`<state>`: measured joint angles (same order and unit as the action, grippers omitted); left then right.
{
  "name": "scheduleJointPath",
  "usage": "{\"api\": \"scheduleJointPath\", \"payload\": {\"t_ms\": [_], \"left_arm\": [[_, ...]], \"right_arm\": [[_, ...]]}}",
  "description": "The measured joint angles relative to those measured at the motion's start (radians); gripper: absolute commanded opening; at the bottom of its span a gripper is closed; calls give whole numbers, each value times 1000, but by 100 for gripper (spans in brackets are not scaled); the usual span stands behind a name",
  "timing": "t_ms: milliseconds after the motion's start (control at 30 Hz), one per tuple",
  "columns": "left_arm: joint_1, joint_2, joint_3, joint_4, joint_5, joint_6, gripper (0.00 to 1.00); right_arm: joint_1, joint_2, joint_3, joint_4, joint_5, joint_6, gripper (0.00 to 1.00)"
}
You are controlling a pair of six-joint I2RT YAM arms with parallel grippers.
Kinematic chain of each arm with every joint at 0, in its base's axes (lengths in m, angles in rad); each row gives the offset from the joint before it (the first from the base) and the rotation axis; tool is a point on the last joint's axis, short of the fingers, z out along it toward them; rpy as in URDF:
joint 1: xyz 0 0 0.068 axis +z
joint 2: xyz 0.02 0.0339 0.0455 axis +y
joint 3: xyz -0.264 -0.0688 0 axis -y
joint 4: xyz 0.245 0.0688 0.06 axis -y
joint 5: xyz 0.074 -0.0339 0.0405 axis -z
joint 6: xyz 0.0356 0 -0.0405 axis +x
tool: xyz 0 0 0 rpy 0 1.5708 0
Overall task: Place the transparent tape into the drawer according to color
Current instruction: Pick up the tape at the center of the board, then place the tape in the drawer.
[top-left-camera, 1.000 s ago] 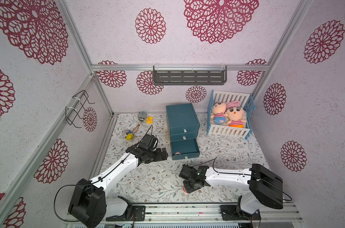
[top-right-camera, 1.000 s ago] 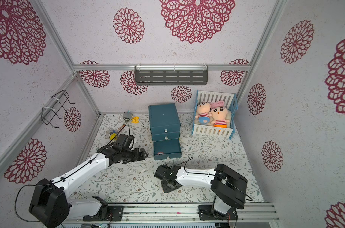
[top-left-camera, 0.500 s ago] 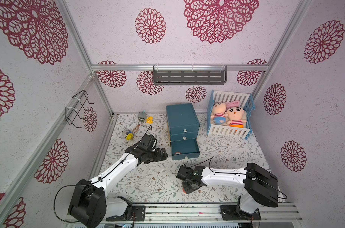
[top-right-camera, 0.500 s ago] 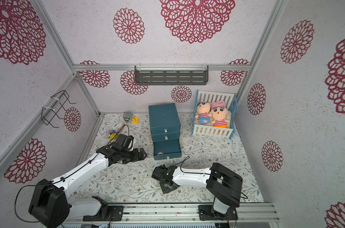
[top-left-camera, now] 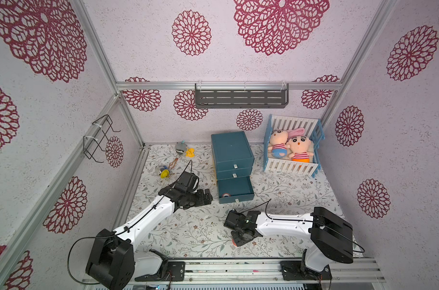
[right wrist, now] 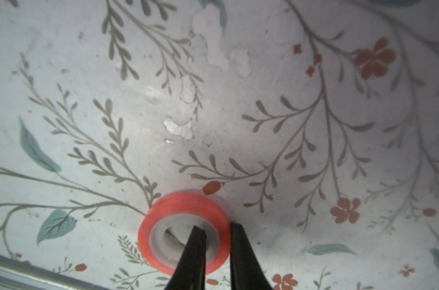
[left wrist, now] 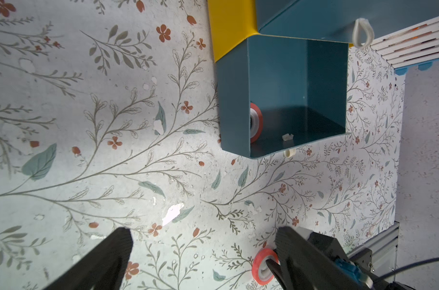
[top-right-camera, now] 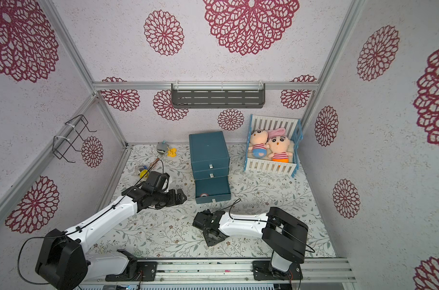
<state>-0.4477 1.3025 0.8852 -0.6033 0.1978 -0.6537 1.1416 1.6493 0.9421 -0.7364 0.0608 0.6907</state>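
— Where was the red tape ring [right wrist: 183, 200]?
— On the floor [right wrist: 263, 113], its wall pinched, it seemed, by the right gripper [right wrist: 215, 226]. The jaws of the left gripper [left wrist: 203, 229] were spread wide, empty.
— How was it best moved?
— Lifted slowly, then dropped in the drawer [left wrist: 234, 100] by its red twin [left wrist: 256, 120].
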Motion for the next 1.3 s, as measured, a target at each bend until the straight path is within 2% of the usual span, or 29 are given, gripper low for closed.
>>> {"api": "scheduleJointPath", "payload": {"t_ms": [333,667,1033,1300], "left_arm": [[9,0,0,0,0,0,97],[15,0,0,0,4,0,97],[17,0,0,-1,4,0,97],[19,-3,1,-3,4,0,97]], "right_arm": [[-15,-14,0,6,13,6,0],[-85,-117,0,13,36,11,0],[-242,-218,0,30,63,1,0],[-350,-225,18,56,81,-45,0]]}}
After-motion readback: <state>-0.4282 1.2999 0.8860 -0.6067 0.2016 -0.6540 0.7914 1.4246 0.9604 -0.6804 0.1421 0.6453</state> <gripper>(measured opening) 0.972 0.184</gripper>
